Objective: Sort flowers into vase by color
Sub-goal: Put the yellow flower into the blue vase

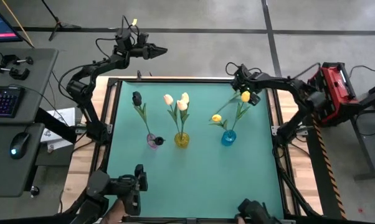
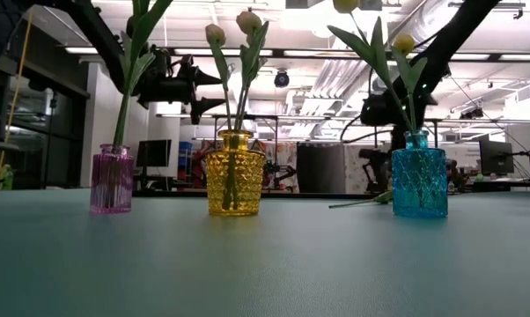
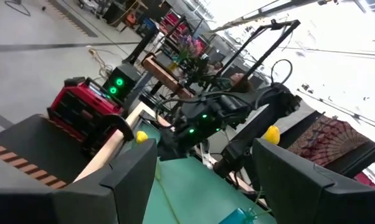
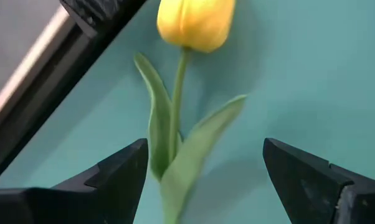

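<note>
Three glass vases stand in a row on the green mat. The pink vase [image 1: 152, 141] holds a black tulip [image 1: 136, 98]. In the yellow vase [image 1: 182, 140] are cream tulips [image 1: 182, 104], and in the blue vase [image 1: 228, 137] yellow tulips [image 1: 217, 117]. My right gripper [image 1: 242, 87] [image 4: 206, 155] is open above another yellow tulip, lying loose on the mat. Its fingers stand on either side of that tulip's stem and leaves [image 4: 175, 155]. My left gripper [image 1: 153, 51] [image 3: 203, 162] is open and holds nothing; it hovers beyond the table's far edge.
The black frame rail [image 4: 81, 37] of the table runs close behind the right gripper. In the low view a green stem or leaf [image 2: 362, 202] lies on the mat left of the blue vase [image 2: 419, 180]. The mat's near half [image 1: 194, 180] is bare. A desk with a keyboard [image 1: 4, 99] stands left of the table.
</note>
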Available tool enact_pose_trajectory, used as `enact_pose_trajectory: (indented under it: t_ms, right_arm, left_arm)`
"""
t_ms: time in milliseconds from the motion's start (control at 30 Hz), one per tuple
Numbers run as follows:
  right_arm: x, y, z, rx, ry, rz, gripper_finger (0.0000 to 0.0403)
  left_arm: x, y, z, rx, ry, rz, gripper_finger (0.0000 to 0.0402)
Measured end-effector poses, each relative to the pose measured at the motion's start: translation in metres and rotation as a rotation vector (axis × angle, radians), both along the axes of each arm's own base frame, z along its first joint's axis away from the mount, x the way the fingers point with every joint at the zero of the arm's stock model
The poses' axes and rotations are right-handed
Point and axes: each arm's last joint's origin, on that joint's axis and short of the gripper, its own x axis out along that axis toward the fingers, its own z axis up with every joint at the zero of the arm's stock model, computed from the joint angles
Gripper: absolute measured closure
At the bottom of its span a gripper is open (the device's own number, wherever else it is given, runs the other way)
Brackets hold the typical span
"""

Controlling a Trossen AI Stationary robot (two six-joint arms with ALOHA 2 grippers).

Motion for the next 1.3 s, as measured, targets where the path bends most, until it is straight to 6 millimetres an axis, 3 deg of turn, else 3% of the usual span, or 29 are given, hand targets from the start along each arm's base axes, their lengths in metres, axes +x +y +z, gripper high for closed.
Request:
enact_pose_trajectory:
  t_ms: [233, 367, 533, 700, 767, 833, 967, 1167, 1300]
  right_arm:
    - [0.020, -0.025, -0.010, 0.045, 0.030, 0.058, 0.0102]
    - [0.027, -0.035, -0.013, 0.114, 0.104, 0.093, 0.0132]
    - [0.030, -0.039, -0.015, 0.157, 0.158, 0.130, 0.0222]
    - [0.028, -0.037, -0.011, 0.151, 0.182, 0.175, 0.0371]
    - [0.028, -0.035, -0.006, 0.131, 0.192, 0.212, 0.0389]
    - [0.026, -0.032, 0.007, 0.096, 0.187, 0.238, 0.0388]
    - [0.025, -0.024, 0.051, -0.093, 0.169, 0.307, 0.0398]
    - [0.021, -0.003, 0.138, -0.553, 0.091, 0.446, 0.0401]
    - [0.015, 0.024, 0.195, -0.878, 0.022, 0.574, 0.0402]
  left_arm:
    - [0.000, 0.000, 0.000, -0.002, 0.001, 0.000, 0.0149]
    - [0.000, 0.000, 0.000, -0.004, 0.001, 0.000, 0.0149]
    - [0.000, 0.000, 0.000, -0.023, 0.000, 0.000, 0.0149]
    - [0.000, 0.000, 0.001, -0.022, -0.006, 0.000, 0.0149]
    - [-0.001, 0.000, 0.005, -0.008, -0.025, -0.002, 0.0149]
    - [-0.003, 0.000, 0.011, 0.013, -0.055, -0.005, 0.0149]
    - [-0.009, -0.002, 0.028, 0.079, -0.142, -0.009, 0.0149]
    - [-0.014, -0.010, 0.049, 0.116, -0.290, 0.032, 0.0149]
    - [-0.009, -0.019, 0.059, 0.092, -0.402, 0.039, 0.0149]
